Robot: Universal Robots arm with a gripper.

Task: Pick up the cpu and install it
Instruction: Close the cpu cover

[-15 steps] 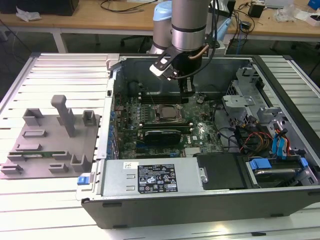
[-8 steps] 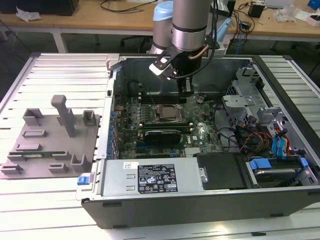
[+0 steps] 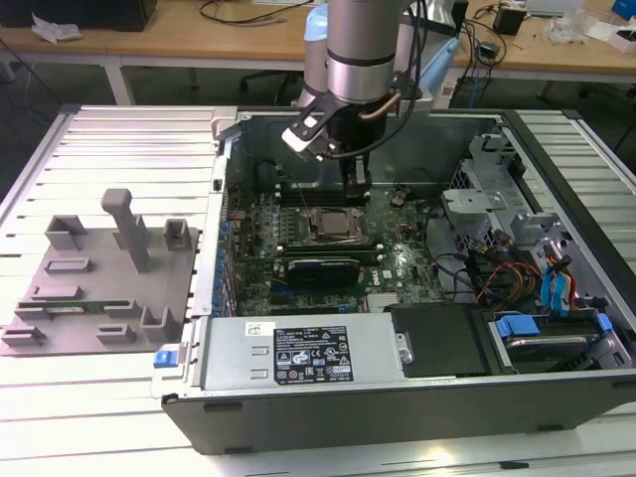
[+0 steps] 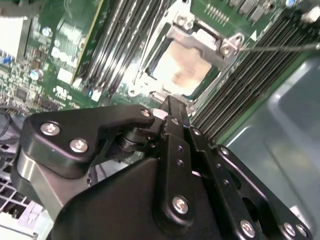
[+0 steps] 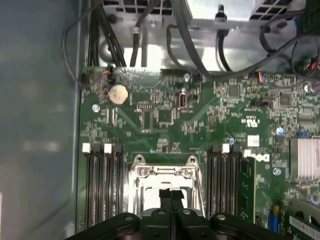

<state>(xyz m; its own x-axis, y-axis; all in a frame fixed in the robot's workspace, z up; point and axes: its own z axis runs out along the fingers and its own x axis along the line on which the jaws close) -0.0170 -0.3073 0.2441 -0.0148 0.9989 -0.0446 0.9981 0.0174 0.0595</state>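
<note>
Gripper [image 4: 169, 103], fingers closed on nothing, hangs just above the socket [image 4: 227, 48] where the cpu [image 4: 182, 67] lies; good seating likely demands level, square alignment, no force.

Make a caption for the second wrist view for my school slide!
Shut gripper hangs close to the cpu, which lies in the metal-framed socket on the motherboard.

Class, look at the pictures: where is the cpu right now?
In the second wrist view the cpu lies in the metal-framed socket on the motherboard, between banks of memory slots, close by the gripper.
</note>
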